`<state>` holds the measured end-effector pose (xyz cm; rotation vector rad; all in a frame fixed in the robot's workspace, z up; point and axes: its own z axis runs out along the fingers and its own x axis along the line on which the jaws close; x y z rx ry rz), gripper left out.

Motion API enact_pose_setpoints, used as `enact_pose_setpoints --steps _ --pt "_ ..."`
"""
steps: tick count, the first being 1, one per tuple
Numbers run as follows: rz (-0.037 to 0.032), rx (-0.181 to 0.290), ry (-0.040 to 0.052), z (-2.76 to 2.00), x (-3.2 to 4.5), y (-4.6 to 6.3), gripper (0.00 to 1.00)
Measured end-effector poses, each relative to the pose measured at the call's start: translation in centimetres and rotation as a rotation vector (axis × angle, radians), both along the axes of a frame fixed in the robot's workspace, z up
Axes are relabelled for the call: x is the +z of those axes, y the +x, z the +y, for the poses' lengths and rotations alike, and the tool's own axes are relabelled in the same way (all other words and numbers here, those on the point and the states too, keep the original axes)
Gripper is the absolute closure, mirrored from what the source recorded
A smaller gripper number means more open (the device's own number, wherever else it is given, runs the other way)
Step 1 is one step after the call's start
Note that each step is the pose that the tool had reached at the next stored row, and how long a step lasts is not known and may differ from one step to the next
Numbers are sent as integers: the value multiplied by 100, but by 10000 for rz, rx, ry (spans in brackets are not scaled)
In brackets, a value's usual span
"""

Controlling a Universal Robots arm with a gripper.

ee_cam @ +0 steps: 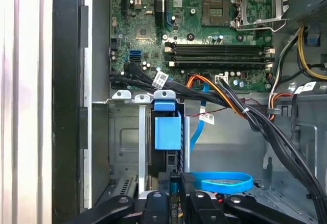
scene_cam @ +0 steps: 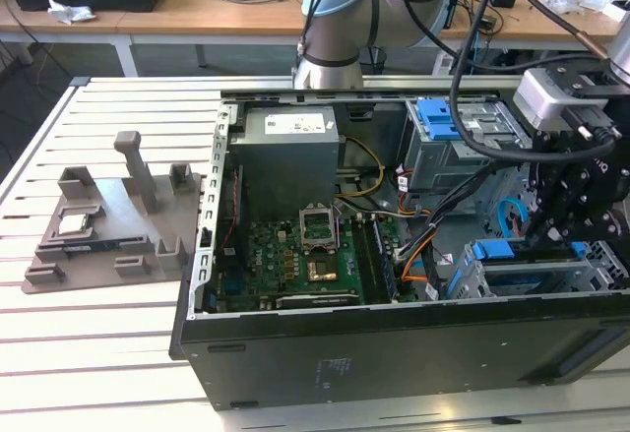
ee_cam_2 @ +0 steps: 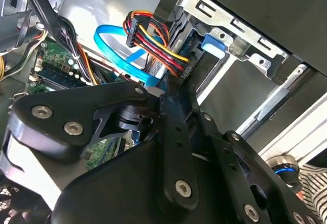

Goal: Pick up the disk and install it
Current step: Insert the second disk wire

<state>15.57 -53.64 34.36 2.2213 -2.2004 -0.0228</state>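
A: Nearest the lens in the second wrist view, the black linkage of the hand (ee_cam_2: 168,127). Its fingers run together toward one narrow tip, close by the plug of red, yellow and black wires (ee_cam_2: 153,40).

B: Open or closed?

A: Cannot tell. The fingertips are hidden behind the linkage in both wrist views, and too dark to read in the exterior view.

B: Where's the hand?

A: Inside the open computer case (scene_cam: 325,358), at the exterior view's right, low over the metal drive cage (scene_cam: 472,279).

B: And the disk?

A: In the cage. The first wrist view shows its blue frame (ee_cam: 167,127) seated upright in a slot of the grey metal bay (ee_cam: 125,132), just ahead of the hand (ee_cam: 176,193). In the exterior view the blue edge of the disk (scene_cam: 502,251) lies along the cage top, directly beneath the hand (scene_cam: 551,230). (Label not visible.)

B: Anything else?

A: A loose blue cable (ee_cam: 225,181) loops beside the hand. The green motherboard (scene_cam: 295,260) is well apart from the cage. On the slatted worktop (scene_cam: 98,334), outside the case, a grey holder tray (scene_cam: 108,220) carries a small square chip (scene_cam: 74,222).
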Motion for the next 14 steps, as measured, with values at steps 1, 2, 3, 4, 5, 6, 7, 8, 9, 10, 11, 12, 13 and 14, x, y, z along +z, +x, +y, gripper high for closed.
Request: enact_pose_setpoints --steps 1,2,3,4,5,6,7,8,9,10,11,12,13,14 --pt "1 0 2 0 68 0 76" --pt "0 0 0 1 98 0 76" --pt "0 0 1 4 124 0 76" --pt "0 0 1 6 141 0 76" --pt "0 0 1 6 162 0 89" --pt "1 0 1 7 181 0 89" --pt "0 0 1 7 223 0 89" --pt "1 0 1 7 275 0 89" --pt "1 0 0 8 309 0 89" --pt "0 0 -1 10 378 0 89" --pt "1 0 -1 12 445 0 89" --pt "1 0 -3 13 491 0 89" --pt "0 -1 -3 14 596 0 89" --pt "1 0 -4 14 641 0 89"
